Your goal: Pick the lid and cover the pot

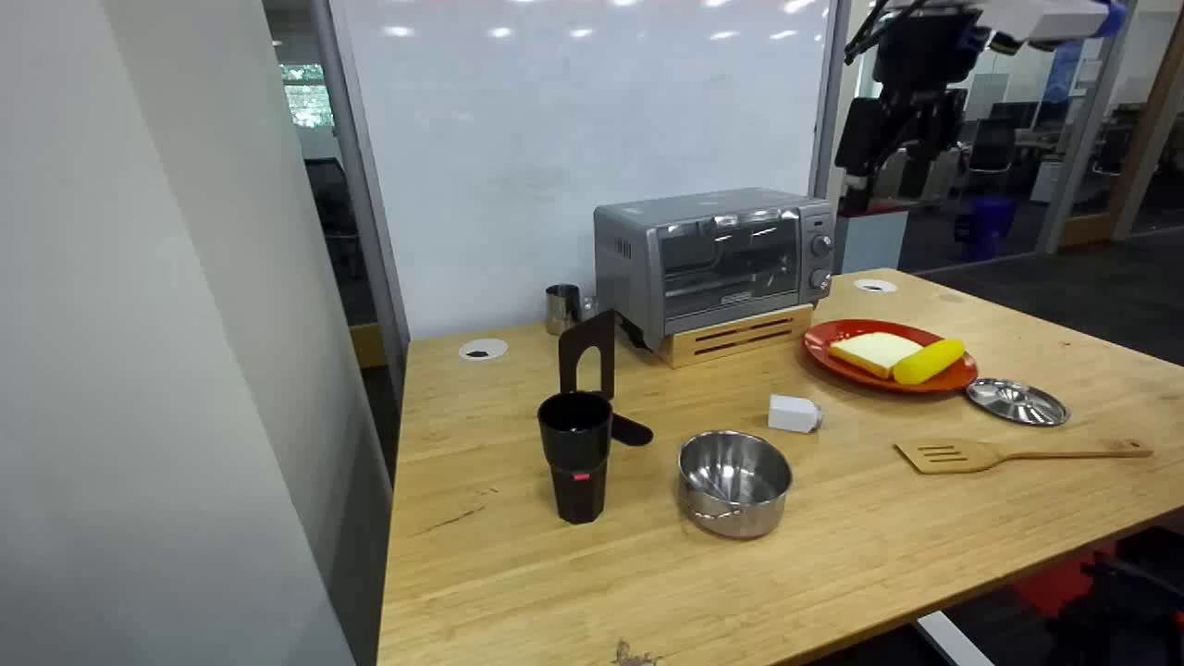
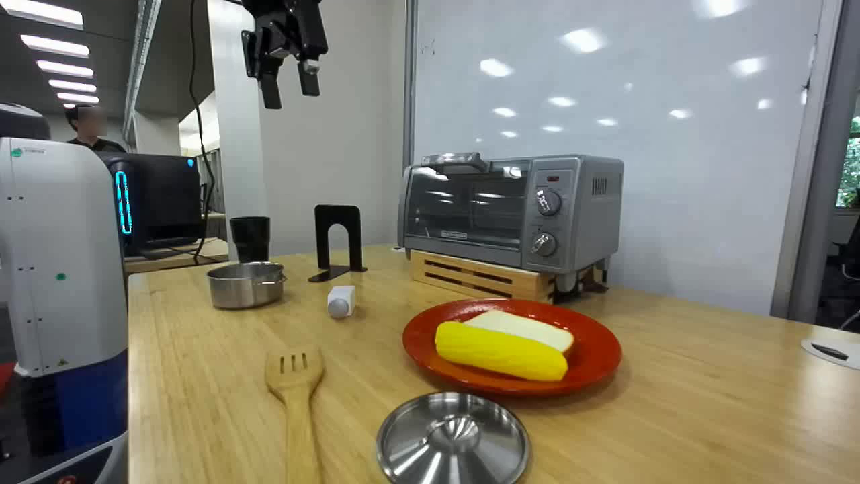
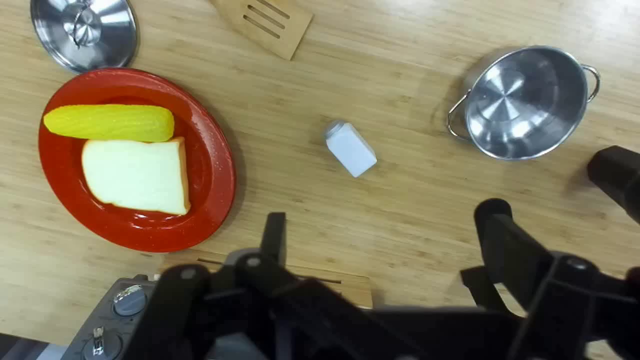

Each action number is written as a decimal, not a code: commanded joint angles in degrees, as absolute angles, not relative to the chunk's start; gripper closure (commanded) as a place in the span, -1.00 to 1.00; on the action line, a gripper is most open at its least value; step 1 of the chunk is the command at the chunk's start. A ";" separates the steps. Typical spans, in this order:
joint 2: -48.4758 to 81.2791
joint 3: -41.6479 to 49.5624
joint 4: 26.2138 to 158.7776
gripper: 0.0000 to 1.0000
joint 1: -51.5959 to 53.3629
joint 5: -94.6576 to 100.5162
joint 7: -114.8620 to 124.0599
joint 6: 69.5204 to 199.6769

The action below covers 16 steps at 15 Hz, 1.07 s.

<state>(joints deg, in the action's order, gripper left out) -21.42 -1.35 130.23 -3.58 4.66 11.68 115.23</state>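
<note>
1. Getting the lid (image 2: 453, 440) looks like the step in hand. It is not picked up yet. It lies on the bench (image 1: 518, 592), right beside the red plate (image 2: 603, 349). I can't tell if they touch.
2. The end effector (image 2: 291, 93) is high up over the bench. It is spread wide and holds nothing.
3. The pot (image 3: 527, 102) stands upright on the bench, well apart from the lid, with nothing on top. A little white bottle (image 3: 351, 149) lies between the red plate and the pot.
4. Next, I think, the end effector should go over to the lid, come down and pinch the knob (image 3: 82, 30) in the middle. The wooden spatula (image 1: 962, 455) is near too, so it should try not to bump that or the red plate. Then it should lift the lid, take it to the pot and set it down flat.
5. Some bits are hard to see. The lid is cut off at the top in the wrist view, and at the bottom in an exterior view. The wooden spatula is cut off in both. I can't tell if the knob is solid or has a thin loop. The end effector hides part of the toaster oven (image 3: 107, 320) in the wrist view.
</note>
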 commanded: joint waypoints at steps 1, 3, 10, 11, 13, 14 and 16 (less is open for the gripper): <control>-21.39 -1.22 130.15 -1.00 -3.44 4.70 11.70 115.14; -21.39 -1.22 130.15 -1.00 -3.44 4.70 11.70 115.14; -24.84 2.64 135.15 -1.00 -4.46 2.79 7.45 116.40; -26.04 3.94 136.91 -1.00 -4.93 2.14 6.82 117.50; -29.99 7.78 142.40 -1.00 -6.83 0.97 5.01 119.26; -31.52 9.55 144.75 -1.00 -8.06 0.77 4.48 120.14; -34.52 13.16 149.14 -1.00 -11.45 1.18 3.42 121.78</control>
